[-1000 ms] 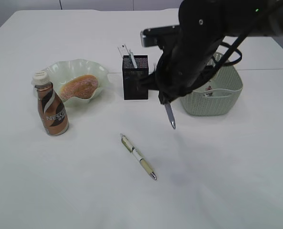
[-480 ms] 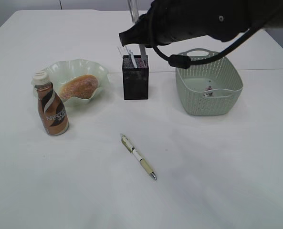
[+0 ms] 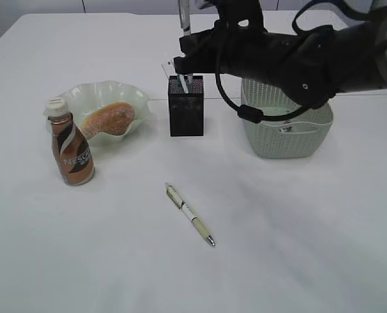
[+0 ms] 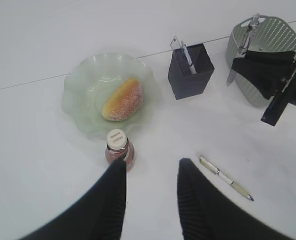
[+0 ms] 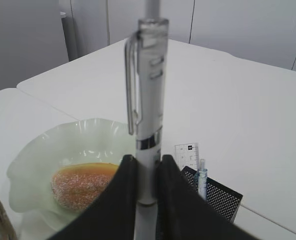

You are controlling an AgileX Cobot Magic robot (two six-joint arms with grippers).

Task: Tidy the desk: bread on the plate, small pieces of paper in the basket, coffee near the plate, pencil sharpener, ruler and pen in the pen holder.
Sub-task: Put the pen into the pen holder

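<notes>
Tidy-up in progress on the desk [image 3: 297,248]: the bread [image 3: 107,119], a golden-brown bun w/ a sugary top, lies in the pale green ruffled plate [image 3: 133,95], and the coffee [image 3: 70,149] stands upright just beside the plate's front-left rim. The black mesh pen holder [image 3: 185,114] already holds the ruler [image 5: 187,154] and a slim pen-like item (its type too small to tell), both poking above its rim. The grey-green basket [image 3: 290,138], right of the holder, has something small lying inside; what it is can't be made out.

The right gripper [image 5: 141,180], fingers pinched nearly together, grips a clear-and-white pen [image 5: 148,105] upright by its lower barrel, above and just behind the holder. A second pen [image 3: 190,214], cream w/ a white band, lies loose on open tabletop toward the front, well apart from the containers, w/ wide bare room around it. The left gripper [image 4: 150,172], fingers partly spread and holding nothing, hovers high above the desk, well away from the coffee.
</notes>
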